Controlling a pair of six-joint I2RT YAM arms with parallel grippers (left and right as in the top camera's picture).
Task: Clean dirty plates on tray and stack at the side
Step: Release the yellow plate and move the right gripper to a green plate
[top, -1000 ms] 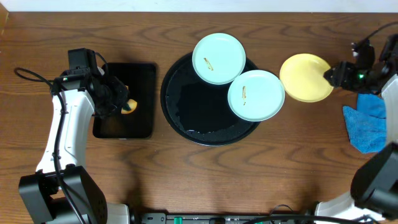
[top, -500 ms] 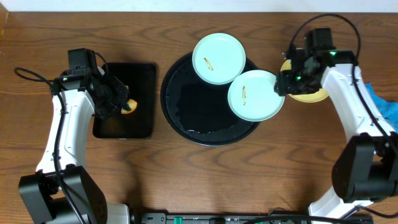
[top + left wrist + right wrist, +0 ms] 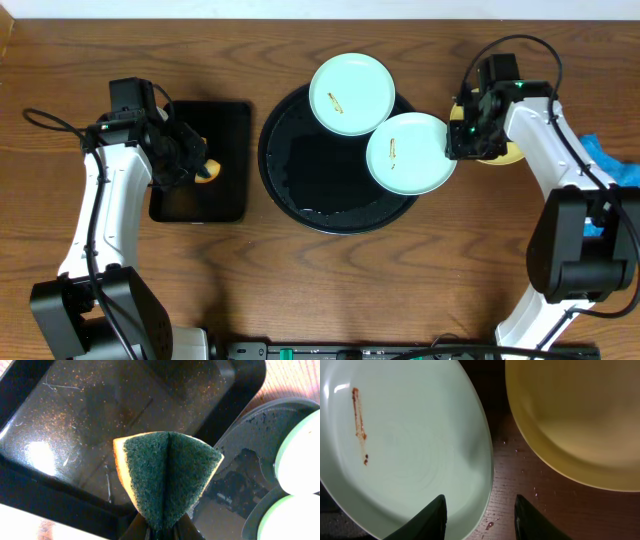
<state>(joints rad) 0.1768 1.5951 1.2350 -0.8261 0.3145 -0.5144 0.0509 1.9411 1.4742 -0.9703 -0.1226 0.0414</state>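
- My left end effector [image 3: 162, 532] is closed on a sponge [image 3: 167, 475], pinching it so the green scouring face folds into a wedge with a yellow edge showing.
- I hold that sponge above the rectangular tray [image 3: 75, 425], which sits on the tabletop [image 3: 300, 290] to the left of the round tray [image 3: 300, 180].
- My right end effector [image 3: 480, 517] has its jaws apart, one finger over the near mint plate [image 3: 410, 445] and the other over bare wood; the plate's rim lies between them, and nothing is pinched.
- The near mint plate lies tilted on the right rim of the round tray, part of it hanging past the rim over the tabletop.
- It carries a thin brownish smear [image 3: 359, 420] running down its face.
- The far mint plate [image 3: 351, 93] rests on the back rim of the round tray, also with a small smear, and its edge meets the near mint plate.
- The yellow plate [image 3: 580, 415] is on the tabletop just beside the near mint plate, outside the round tray, mostly under my right arm in the overhead view.
- The round tray's black floor looks wet.
- A blue cloth [image 3: 612, 165] lies at the right edge of the tabletop.
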